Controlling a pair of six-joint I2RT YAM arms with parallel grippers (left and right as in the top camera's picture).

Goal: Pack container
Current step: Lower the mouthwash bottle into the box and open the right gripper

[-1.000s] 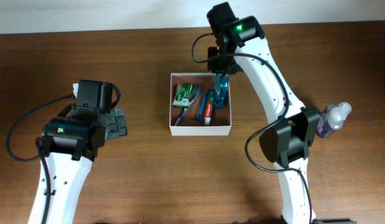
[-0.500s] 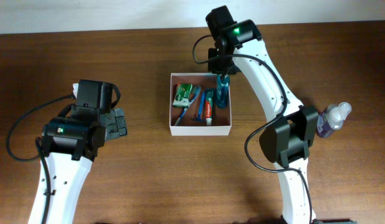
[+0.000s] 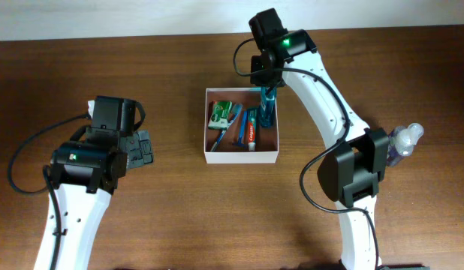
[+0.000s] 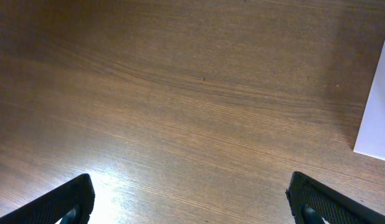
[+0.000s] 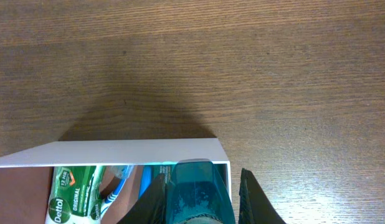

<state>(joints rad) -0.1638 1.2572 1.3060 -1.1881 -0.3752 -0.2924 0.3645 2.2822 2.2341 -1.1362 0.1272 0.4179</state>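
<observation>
At the far right corner of the container [image 3: 242, 157], which sits mid-table, the right end effector [image 3: 266, 84] is closed on a teal bottle [image 5: 199, 193]. It holds the bottle tight against the white wall, probably so it fits beside the toothpaste tube [image 3: 249, 135] and green packet [image 3: 220, 115] lying inside. That arm stretches far across the table [image 3: 179, 217], wrist turned down over the corner. The left end effector [image 4: 192, 202] hangs open, high over the table left of the container, clear of the work.

lit: bright, even | glare: table [image 4: 118, 180] sheen | shadow: soft | focus: seemingly sharp
</observation>
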